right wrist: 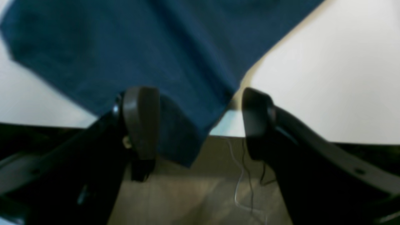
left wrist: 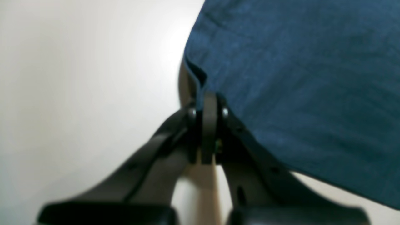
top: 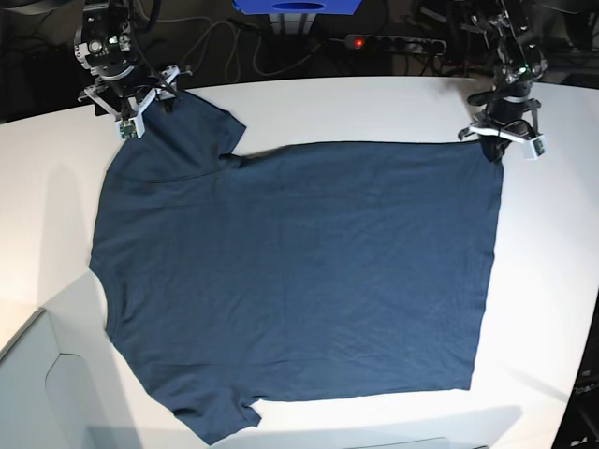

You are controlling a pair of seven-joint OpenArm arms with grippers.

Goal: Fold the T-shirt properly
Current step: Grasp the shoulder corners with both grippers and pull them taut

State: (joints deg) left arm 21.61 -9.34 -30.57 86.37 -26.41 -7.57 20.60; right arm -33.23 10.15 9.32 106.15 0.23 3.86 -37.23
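The dark navy T-shirt (top: 299, 271) lies spread flat on the white table (top: 552, 243), collar side to the left in the base view. My left gripper (top: 493, 143) is at the shirt's far right corner. In the left wrist view this left gripper (left wrist: 208, 101) is shut, pinching the edge of the T-shirt (left wrist: 297, 78). At the far left sleeve is my right gripper (top: 138, 114). The right wrist view shows the right gripper (right wrist: 198, 122) open, with a tip of the T-shirt (right wrist: 162, 53) lying between its fingers (right wrist: 140, 118) and untouched by them.
The table's far edge runs just behind both grippers. Beyond it are cables, a power strip (top: 393, 42) with a red light and a blue object (top: 295, 6). A grey box (top: 37, 393) sits at the near left corner. Loose wires (right wrist: 242, 175) lie on the floor.
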